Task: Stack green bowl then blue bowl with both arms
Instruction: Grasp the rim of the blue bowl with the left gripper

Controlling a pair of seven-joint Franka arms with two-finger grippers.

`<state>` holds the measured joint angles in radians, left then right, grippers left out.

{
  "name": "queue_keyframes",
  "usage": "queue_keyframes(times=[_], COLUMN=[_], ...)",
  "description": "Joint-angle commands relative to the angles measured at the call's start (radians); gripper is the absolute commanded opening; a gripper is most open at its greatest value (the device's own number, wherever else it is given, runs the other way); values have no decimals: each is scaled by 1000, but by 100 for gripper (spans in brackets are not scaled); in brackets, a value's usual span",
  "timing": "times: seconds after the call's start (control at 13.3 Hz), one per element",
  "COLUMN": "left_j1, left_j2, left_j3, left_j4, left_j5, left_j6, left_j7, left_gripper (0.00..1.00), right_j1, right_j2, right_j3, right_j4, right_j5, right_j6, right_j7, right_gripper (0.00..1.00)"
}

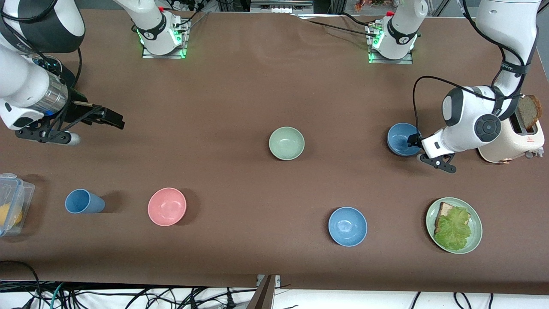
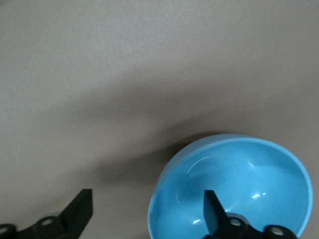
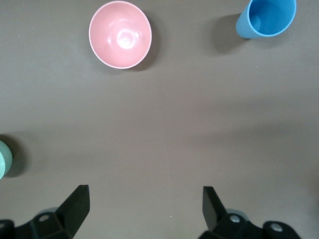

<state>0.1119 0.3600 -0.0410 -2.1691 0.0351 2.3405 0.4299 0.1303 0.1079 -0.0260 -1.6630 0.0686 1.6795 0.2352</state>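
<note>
The green bowl (image 1: 286,143) stands upright and empty at the table's middle; its edge shows in the right wrist view (image 3: 2,159). The blue bowl (image 1: 402,138) stands toward the left arm's end, beside the toaster. My left gripper (image 1: 413,142) is open and low at this bowl. In the left wrist view (image 2: 148,199) its jaws straddle the rim of the blue bowl (image 2: 259,179), one finger (image 2: 212,206) inside and the other outside over the cloth. My right gripper (image 1: 113,120) is open and empty (image 3: 144,191) above bare table at the right arm's end.
A brighter sky-blue bowl (image 1: 347,226) and a pale-green plate (image 1: 476,234) with bread and lettuce lie nearer the front camera. A toaster (image 1: 512,139) holds bread. A pink bowl (image 1: 167,206), a blue cup (image 1: 83,201) and a clear box (image 1: 13,206) sit toward the right arm's end.
</note>
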Motion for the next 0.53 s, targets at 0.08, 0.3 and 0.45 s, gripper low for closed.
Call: queue_keyframes(times=[0.08, 0.3, 0.45], left_j1=[14, 6, 6], left_j2=[-15, -12, -7], left_j3=[-14, -19, -19], left_j4=[-31, -34, -28], left_j5=[23, 23, 25], left_j6=[11, 11, 11], left_j7=[35, 41, 43], left_gripper=[33, 0, 0], right_j1=[-21, -17, -18], right_j2=[-27, -16, 1], right_j3=[31, 35, 34], right_j4=[-15, -14, -1], right_j5=[-24, -55, -70], right_j6=[-15, -12, -1], right_j7=[-10, -13, -17], right_gripper=[100, 100, 100])
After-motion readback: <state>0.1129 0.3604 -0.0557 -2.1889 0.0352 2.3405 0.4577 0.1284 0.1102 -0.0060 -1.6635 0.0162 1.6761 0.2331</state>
